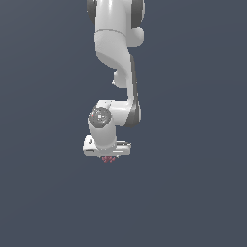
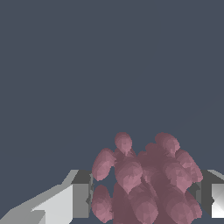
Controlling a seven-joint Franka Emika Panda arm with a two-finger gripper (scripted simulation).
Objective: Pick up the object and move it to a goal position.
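The object [image 2: 146, 183] is a dark red-maroon bumpy cluster of small balls. In the wrist view it fills the gap between my two fingers. One grey finger [image 2: 81, 199] meets one side of it and the other finger [image 2: 210, 199] meets the opposite side. My gripper [image 2: 146, 199] is shut on the object. In the exterior view the white arm reaches straight down, and the gripper [image 1: 108, 155] sits low with the object [image 1: 108, 159] showing as a small red patch just under the white hand. The fingertips are hidden there.
A plain dark blue-grey surface [image 1: 193, 193] fills both views around the arm. No goal marker, other object or edge is in sight.
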